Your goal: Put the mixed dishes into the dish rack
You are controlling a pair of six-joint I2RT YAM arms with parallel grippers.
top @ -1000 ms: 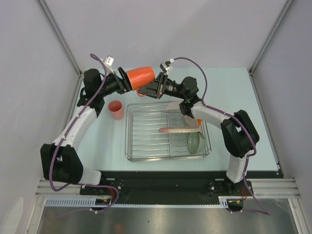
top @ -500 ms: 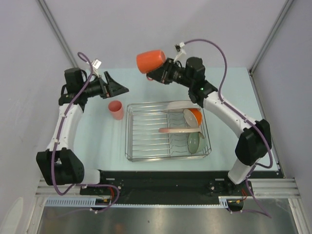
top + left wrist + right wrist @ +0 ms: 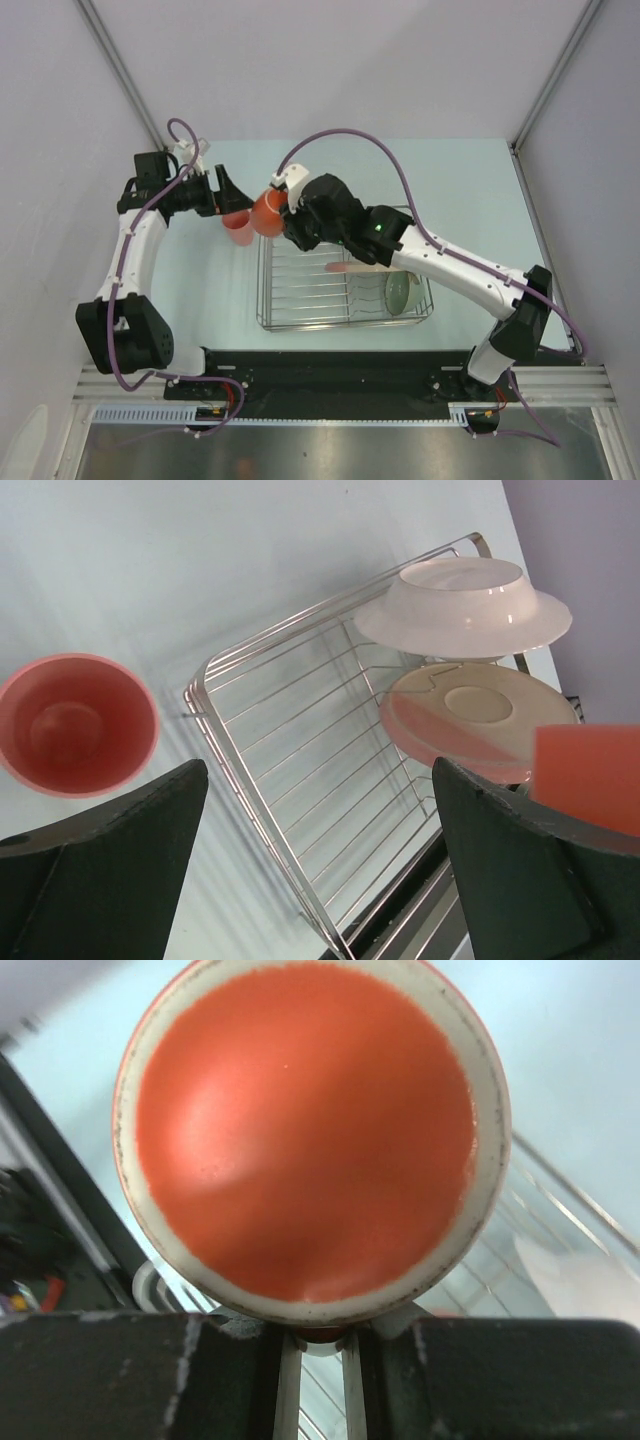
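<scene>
Racked: white shallow plate (image 3: 460,610), pink-and-cream plate (image 3: 470,725), pale green bowl (image 3: 398,292) | right pincer (image 3: 315,1345) holds orange mug (image 3: 305,1130) over far-left corner of dish rack (image 3: 300,280) | left pincer (image 3: 320,770) wide, empty | pink tumbler (image 3: 75,723) not yet racked, on surface (image 3: 470,180)

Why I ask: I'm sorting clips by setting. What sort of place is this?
Probably a lab test cell: grey walls box in a pale table with a dish rack and two bolted-down arms.
</scene>
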